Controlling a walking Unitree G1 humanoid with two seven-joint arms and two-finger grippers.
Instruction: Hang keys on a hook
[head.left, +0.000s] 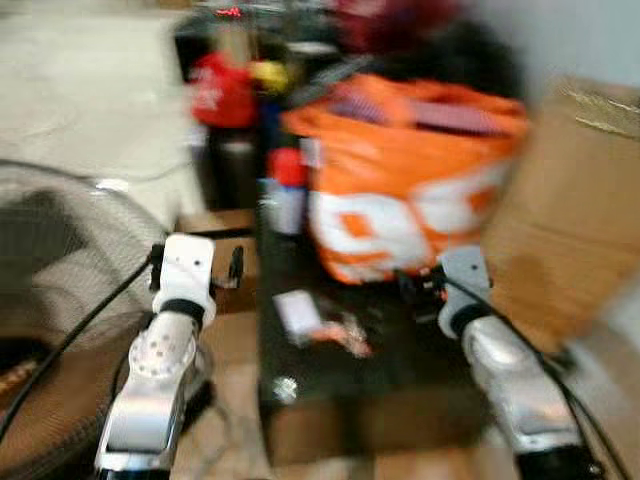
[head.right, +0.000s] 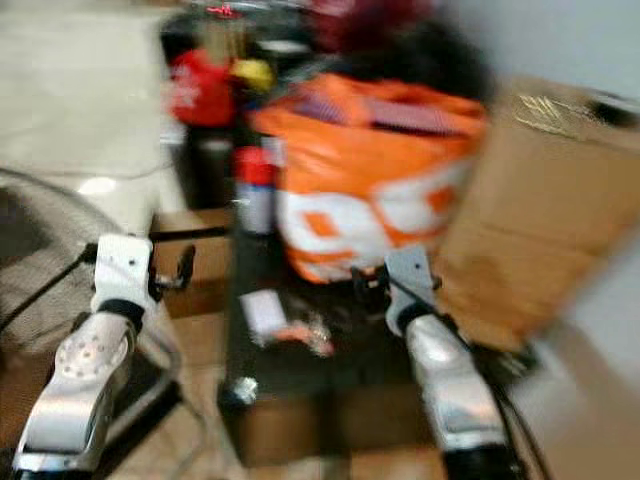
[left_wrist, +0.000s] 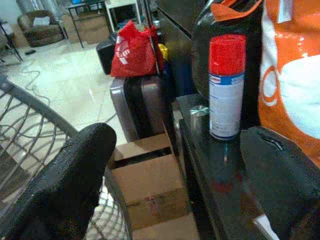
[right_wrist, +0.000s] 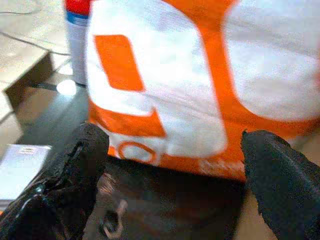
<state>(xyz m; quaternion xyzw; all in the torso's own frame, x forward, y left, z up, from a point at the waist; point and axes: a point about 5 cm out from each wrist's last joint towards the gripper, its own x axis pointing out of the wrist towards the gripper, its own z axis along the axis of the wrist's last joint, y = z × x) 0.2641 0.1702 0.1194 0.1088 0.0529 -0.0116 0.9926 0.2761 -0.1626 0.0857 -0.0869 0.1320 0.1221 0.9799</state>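
Orange bag (head.left: 405, 190), red-capped spray can (left_wrist: 226, 87) crowd dark tabletop (head.left: 330, 375); both tools spread.

Orange-and-white bag (head.left: 410, 180), red-capped white spray can (left_wrist: 226, 87)

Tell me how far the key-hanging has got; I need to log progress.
Nothing looks done: what may be the keys, blurred, lie on the dark table before the orange bag. In hand: the right gripper is open, facing the bag; the left gripper is open near the spray can. Left: grasping and hanging.
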